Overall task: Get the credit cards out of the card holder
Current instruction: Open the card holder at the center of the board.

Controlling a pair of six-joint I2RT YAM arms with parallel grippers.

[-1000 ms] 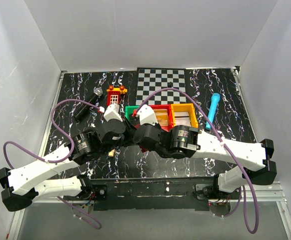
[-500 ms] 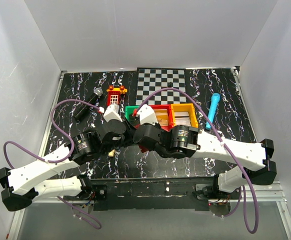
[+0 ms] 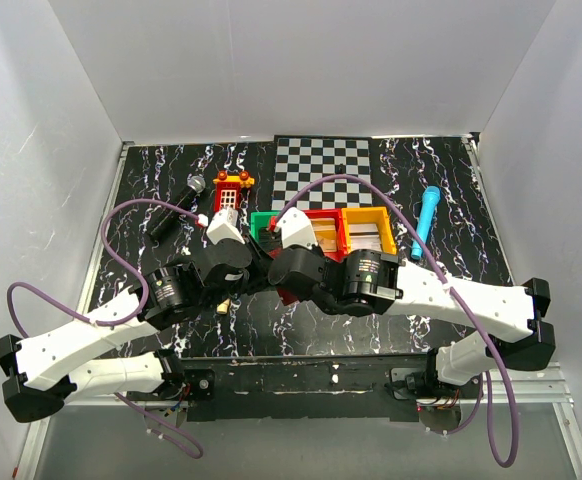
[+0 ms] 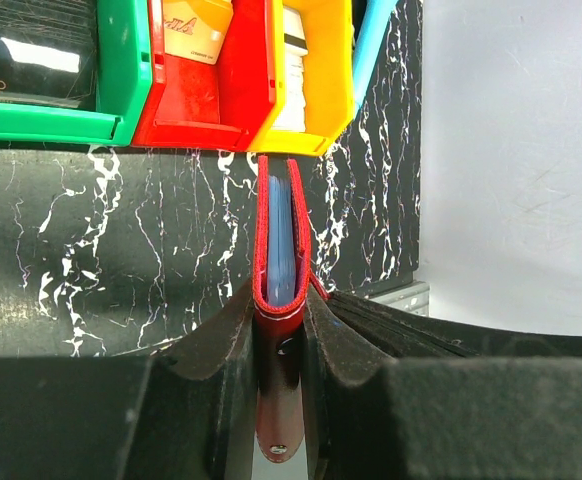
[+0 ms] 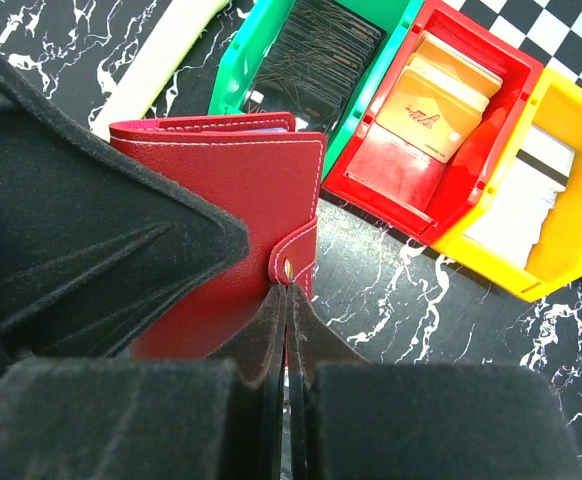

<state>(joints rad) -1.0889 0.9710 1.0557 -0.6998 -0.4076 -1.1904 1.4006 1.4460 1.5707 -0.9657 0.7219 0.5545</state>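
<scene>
Black, white-veined tabletop enclosed by white walls. Left tool clamped on the closed card holder — held just short of the coloured bins; right tool — fingers pressed together at the holder's tab.

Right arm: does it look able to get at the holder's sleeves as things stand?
Probably not yet. The holder is folded shut, clamped edge-on in the left claw; only the sleeves' blue edge shows. The right claw is pinched shut on its snap tab, so unfolding likely comes first.
</scene>
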